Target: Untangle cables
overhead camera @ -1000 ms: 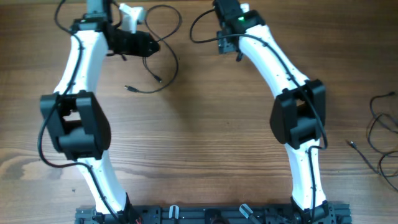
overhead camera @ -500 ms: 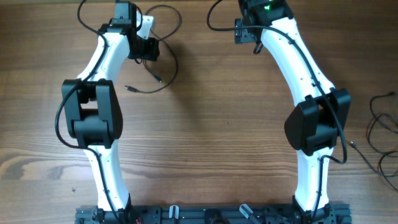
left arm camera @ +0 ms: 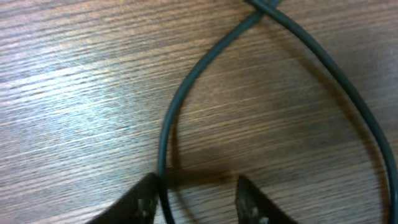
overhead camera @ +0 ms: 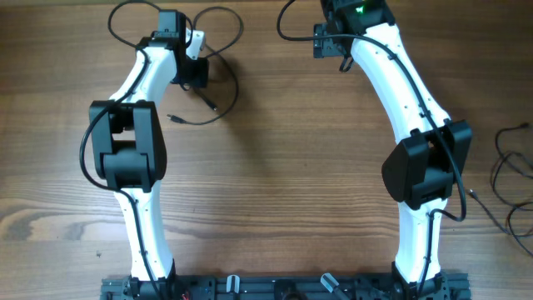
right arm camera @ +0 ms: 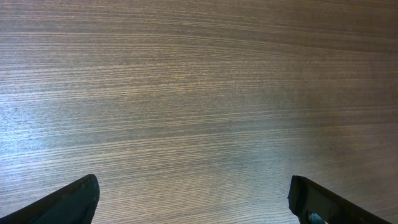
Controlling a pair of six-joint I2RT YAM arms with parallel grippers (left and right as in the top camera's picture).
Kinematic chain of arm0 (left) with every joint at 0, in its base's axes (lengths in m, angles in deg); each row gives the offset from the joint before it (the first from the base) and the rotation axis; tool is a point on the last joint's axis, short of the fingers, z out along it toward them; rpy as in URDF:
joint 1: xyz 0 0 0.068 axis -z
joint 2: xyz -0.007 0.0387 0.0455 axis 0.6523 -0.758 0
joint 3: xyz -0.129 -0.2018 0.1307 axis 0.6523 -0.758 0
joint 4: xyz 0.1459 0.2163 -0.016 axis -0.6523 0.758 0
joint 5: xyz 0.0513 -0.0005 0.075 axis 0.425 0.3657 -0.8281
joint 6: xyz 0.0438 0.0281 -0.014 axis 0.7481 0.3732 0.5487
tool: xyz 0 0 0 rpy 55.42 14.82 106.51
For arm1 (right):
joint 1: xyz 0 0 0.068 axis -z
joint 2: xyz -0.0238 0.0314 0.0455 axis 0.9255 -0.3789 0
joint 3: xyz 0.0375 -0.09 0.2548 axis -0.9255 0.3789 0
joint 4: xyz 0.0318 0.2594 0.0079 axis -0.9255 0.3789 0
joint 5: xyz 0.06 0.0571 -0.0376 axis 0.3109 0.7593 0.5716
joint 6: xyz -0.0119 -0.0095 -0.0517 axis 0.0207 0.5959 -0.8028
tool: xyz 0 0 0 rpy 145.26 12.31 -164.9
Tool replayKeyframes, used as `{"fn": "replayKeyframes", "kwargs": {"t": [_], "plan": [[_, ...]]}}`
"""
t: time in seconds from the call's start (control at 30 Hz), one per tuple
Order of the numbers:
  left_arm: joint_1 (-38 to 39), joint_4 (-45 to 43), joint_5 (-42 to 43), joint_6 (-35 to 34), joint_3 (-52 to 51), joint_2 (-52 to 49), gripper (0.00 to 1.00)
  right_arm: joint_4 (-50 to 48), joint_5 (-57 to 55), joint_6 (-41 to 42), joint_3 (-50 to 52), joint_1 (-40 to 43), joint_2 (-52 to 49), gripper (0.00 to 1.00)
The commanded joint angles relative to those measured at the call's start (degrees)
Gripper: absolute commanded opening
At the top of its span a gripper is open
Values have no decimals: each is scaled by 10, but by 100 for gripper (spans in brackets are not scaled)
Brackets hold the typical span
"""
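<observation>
My left tool [left arm camera: 197, 183], parted, has a cable [left arm camera: 169, 121] against one finger; my right tool [right arm camera: 193, 186], spread, faces bench [right arm camera: 199, 87]; overhead alone shows right-edge cords [overhead camera: 496, 177].

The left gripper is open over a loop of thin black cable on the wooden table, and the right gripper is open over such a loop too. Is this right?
Not fully. The right gripper is open, but the right wrist view shows only bare brown wooden table beneath it, no cable. The left gripper is open over the thin black cable loop.
</observation>
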Motion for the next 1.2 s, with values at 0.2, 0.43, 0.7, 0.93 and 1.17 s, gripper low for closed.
{"fn": "replayKeyframes", "kwargs": {"t": [0.2,0.43,0.7,0.93,1.17], "plan": [[-3,14,45,-2,9,-8,4,7,-63,20,-7,-1,24,100],[63,18,113,-2,9,-8,4,34,-77,48,-7,40,41,100],[165,7,121,-2,9,-8,4,66,-75,54,-7,111,66,100],[226,-18,155,-16,9,-8,5,84,-57,49,-7,144,81,100],[271,-24,155,-17,9,-8,8,89,-55,64,-7,154,81,100]]}}
